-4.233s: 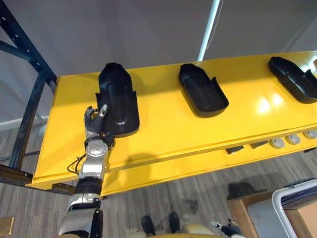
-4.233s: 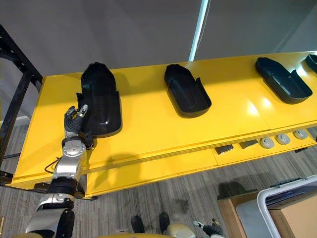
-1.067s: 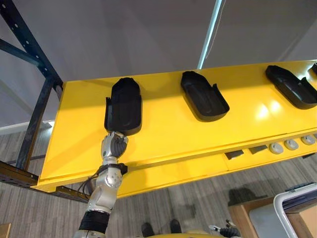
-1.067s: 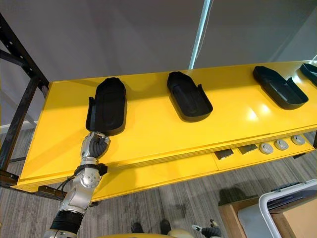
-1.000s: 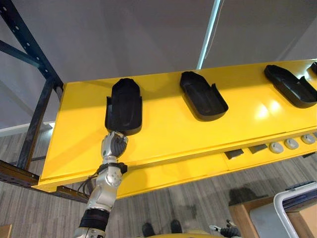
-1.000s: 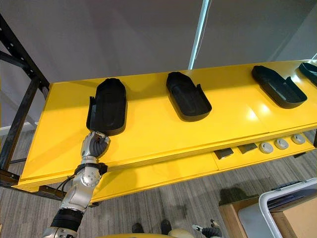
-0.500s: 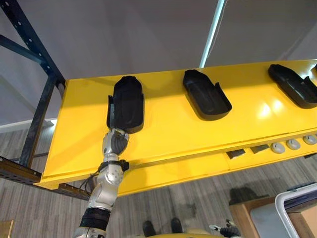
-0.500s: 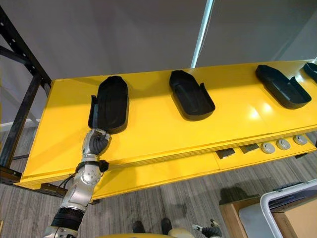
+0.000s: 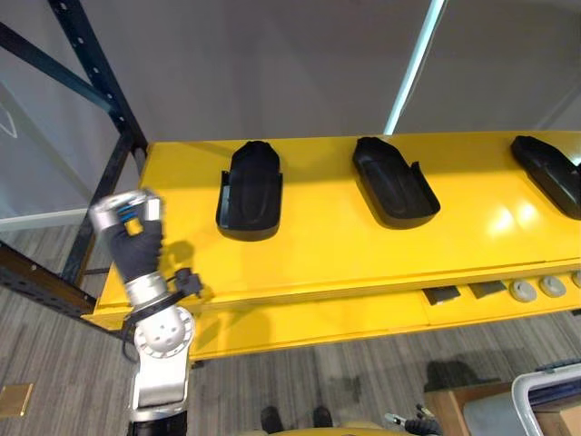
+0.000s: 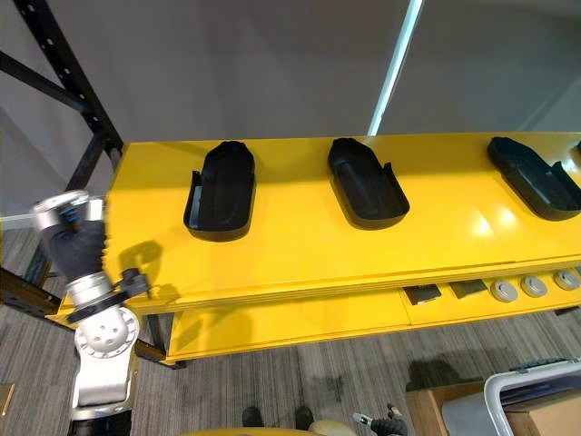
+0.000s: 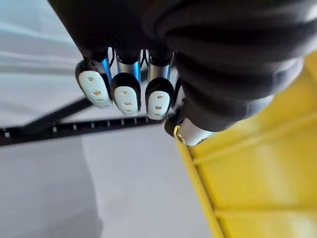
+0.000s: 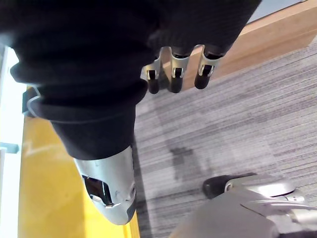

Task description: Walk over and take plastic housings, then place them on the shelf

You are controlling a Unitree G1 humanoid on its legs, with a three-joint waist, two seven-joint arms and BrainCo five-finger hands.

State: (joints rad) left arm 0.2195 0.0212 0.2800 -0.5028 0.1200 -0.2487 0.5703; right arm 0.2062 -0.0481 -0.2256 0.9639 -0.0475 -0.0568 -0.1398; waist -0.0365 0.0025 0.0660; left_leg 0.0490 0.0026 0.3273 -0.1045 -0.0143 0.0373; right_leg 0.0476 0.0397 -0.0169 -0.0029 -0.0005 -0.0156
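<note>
Dark steel rack upright (image 9: pixel 100 82): stands at the far left, behind the shelf's end.
Left robot hand (image 9: pixel 132 238): I hold it raised just off the left front corner of the yellow metal shelf (image 9: pixel 345 245), touching nothing. In the wrist view my fingers (image 11: pixel 127 94) are curled in toward the palm and empty.
Nearest black plastic housing (image 9: pixel 250 179): it lies flat on the shelf, to the right of my left robot hand and farther in, clearly apart from it.
Long axis: it runs from the shelf's front edge toward the wall, tapered end at the back, rounded walled end facing me.
Other housings: a second black plastic housing (image 9: pixel 395 182) lies mid-shelf, a third (image 9: pixel 549 173) at the right, each well apart from its neighbour.
Right robot hand (image 12: pixel 175 69): hangs low over the grey carpet, fingers loose, holding nothing.
Nearer hand: the left, I judge; any further nudge to the first housing falls to it.
</note>
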